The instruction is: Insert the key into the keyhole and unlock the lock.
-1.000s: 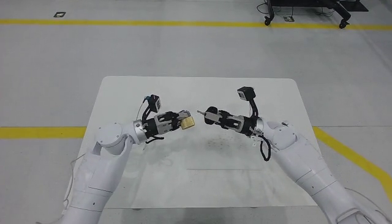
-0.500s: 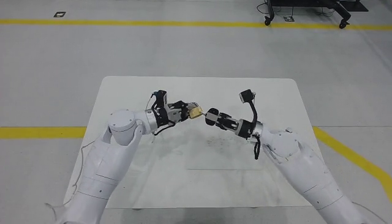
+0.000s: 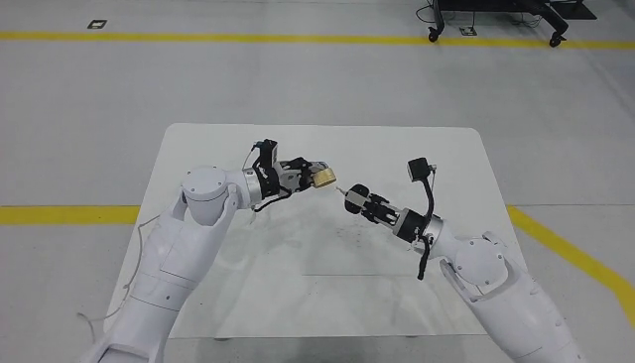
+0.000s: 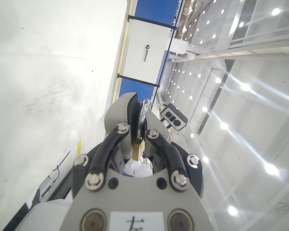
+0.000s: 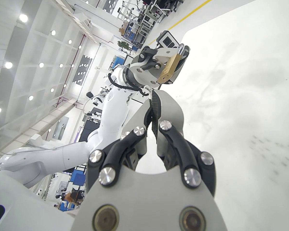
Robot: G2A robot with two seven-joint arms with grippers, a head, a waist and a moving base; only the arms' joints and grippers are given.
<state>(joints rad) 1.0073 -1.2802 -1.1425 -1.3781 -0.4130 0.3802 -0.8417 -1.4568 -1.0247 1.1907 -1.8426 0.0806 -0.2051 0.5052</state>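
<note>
The white table [image 3: 417, 155] lies under both arms, but the task's things do not rest on it: both are held in the air above its middle. The left gripper [image 3: 312, 175] is closed on the lock [image 5: 169, 69], a small brass padlock sitting crosswise between its fingers, with one end face turned toward the other arm. The right gripper [image 3: 353, 195] has its pads pressed together with almost no gap. A thin pale sliver that I take for the key [image 3: 342, 191] sticks out from its tip, pointing at the lock and just apart from it.

I judge the step in hand to be the alignment before insertion (the key is not yet in the lock). The next move calls for bringing the key tip in line with the keyhole, with the blade at the correct angle. Then comes a straight push and a twist, while the left gripper holds the body firm.

The keyhole is too small to make out. In the right wrist view the key is almost hidden behind the closed fingers, so I cannot tell its orientation
</note>
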